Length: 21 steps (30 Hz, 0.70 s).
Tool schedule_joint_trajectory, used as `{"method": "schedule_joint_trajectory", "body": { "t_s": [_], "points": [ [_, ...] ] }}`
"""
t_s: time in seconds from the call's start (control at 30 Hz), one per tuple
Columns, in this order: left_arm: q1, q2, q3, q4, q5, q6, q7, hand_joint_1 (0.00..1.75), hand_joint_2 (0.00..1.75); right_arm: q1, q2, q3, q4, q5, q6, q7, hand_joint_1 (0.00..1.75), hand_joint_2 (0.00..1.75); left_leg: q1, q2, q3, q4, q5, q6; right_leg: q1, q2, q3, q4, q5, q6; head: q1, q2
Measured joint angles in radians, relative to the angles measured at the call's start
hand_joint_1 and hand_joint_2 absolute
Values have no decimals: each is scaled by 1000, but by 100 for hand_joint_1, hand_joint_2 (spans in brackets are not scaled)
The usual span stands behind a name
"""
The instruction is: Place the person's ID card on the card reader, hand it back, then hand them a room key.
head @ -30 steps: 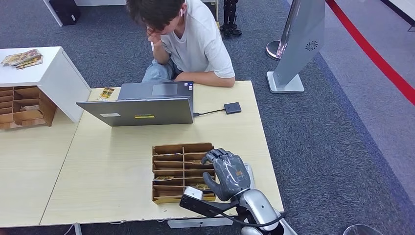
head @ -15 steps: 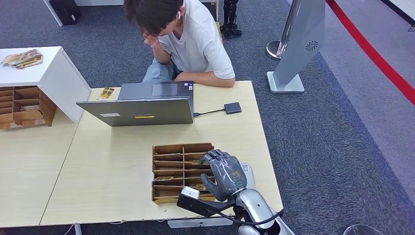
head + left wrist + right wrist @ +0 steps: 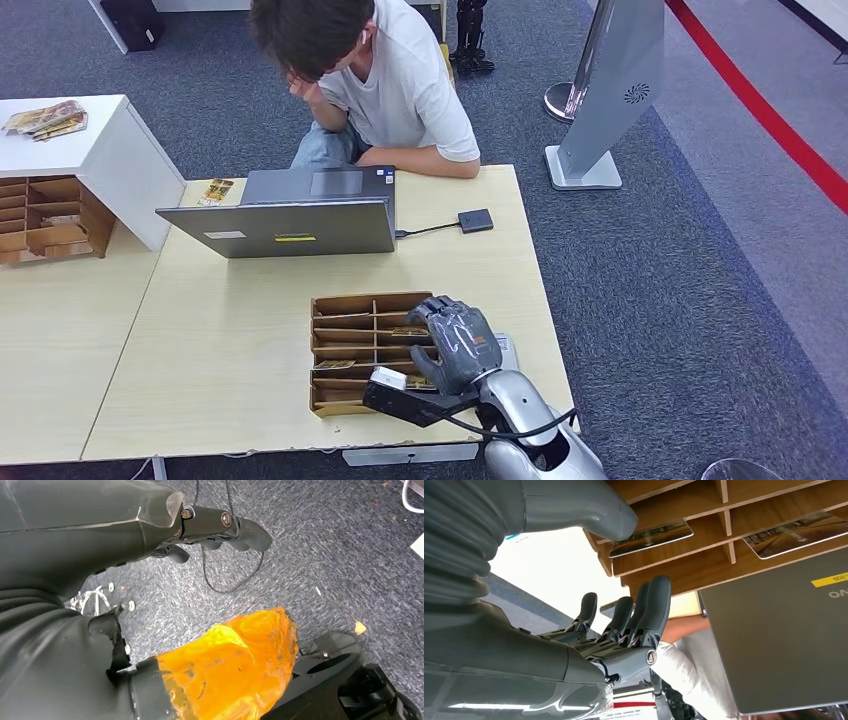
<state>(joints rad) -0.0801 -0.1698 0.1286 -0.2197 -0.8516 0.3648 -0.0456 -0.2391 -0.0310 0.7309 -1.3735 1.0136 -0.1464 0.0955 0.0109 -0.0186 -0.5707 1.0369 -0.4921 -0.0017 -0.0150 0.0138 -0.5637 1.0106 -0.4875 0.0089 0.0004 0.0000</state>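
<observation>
Wooden card tray (image 3: 352, 304) on the bench (image 3: 230, 350) holds flat room key cards (image 3: 651, 532), judged light, stiff and slippery, best pinched at an exposed edge; right robot hand (image 3: 455, 343) hovers above, fingers (image 3: 654, 605) spread, empty.

Table (image 3: 230, 340) (laptop (image 3: 290, 220), wooden organizer (image 3: 345, 352))
</observation>
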Motion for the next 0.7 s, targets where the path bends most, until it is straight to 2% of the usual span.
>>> {"method": "schedule_joint_trajectory", "body": {
  "t_s": [0.63, 0.67, 0.7],
  "points": [
    [-11, -4, -11, 0, -10, -6, 9, 0, 0, -34, 27, 3, 100, -12, 1, 8, 82, 175, 0, 0, 0, 0, 0, 0, 0, 0, 0, 0, 0, 0, 0, 0],
    [-11, -4, -11, 0, -10, -6, 9, 0, 0, -34, 28, 3, 104, -13, 1, 8, 84, 175, 0, 0, 0, 0, 0, 0, 0, 0, 0, 0, 0, 0, 0, 0],
    [-11, -4, -11, 0, -10, -6, 9, 0, 0, -34, 29, 3, 108, -13, 0, 8, 96, 175, 0, 0, 0, 0, 0, 0, 0, 0, 0, 0, 0, 0, 0, 0]
  ]
}}
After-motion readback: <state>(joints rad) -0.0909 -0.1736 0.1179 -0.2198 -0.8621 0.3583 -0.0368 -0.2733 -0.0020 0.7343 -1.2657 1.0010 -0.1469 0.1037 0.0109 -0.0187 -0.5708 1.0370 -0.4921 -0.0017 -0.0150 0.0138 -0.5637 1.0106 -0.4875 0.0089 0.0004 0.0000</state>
